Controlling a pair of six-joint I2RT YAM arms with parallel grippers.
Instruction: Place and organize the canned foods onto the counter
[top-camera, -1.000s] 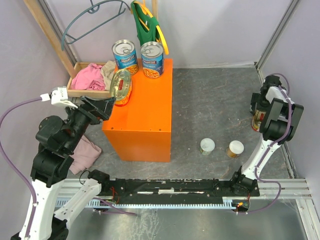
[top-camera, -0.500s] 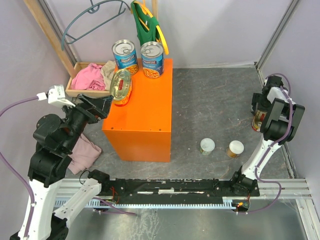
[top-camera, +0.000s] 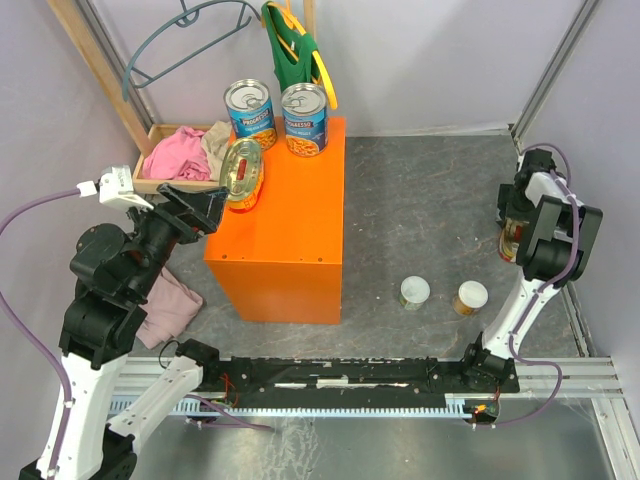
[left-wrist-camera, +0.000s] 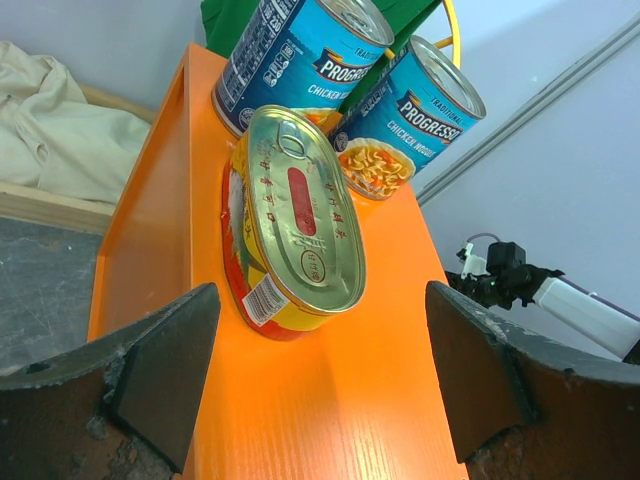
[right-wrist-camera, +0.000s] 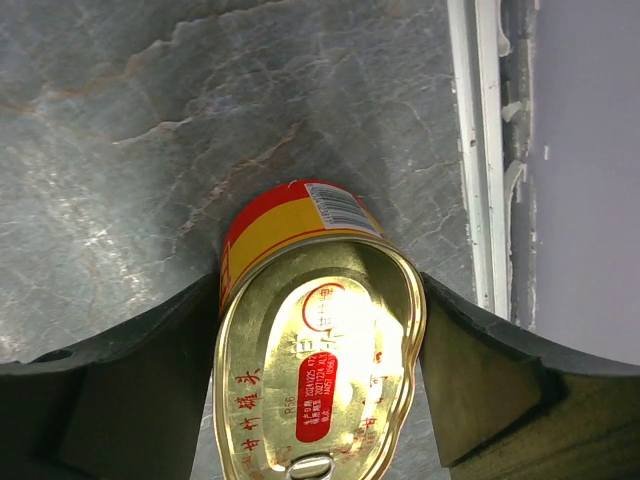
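The orange counter (top-camera: 290, 235) carries two tall blue cans (top-camera: 251, 112) (top-camera: 304, 118) at its far end and a flat oval yellow-red tin (top-camera: 243, 172) in front of them. My left gripper (top-camera: 205, 208) is open and empty just near of that tin (left-wrist-camera: 300, 225), over the counter top (left-wrist-camera: 350, 400); the blue cans (left-wrist-camera: 290, 60) (left-wrist-camera: 415, 120) stand behind it. My right gripper (top-camera: 515, 228) is closing on the second oval tin (right-wrist-camera: 300, 250) by the right wall, its fingers (right-wrist-camera: 480, 380) at both sides. Two small white-lidded cans (top-camera: 415, 292) (top-camera: 471, 296) stand on the grey floor.
A wooden tray of clothes (top-camera: 180, 155) sits left of the counter, with a pink cloth (top-camera: 165, 305) on the floor below my left arm. Something green hangs behind the blue cans. A white wall rail (right-wrist-camera: 485, 150) runs close to the right tin.
My left gripper has drawn back slightly from the oval tin on the counter. My right wrist has shifted a little to the left, still at its tin.
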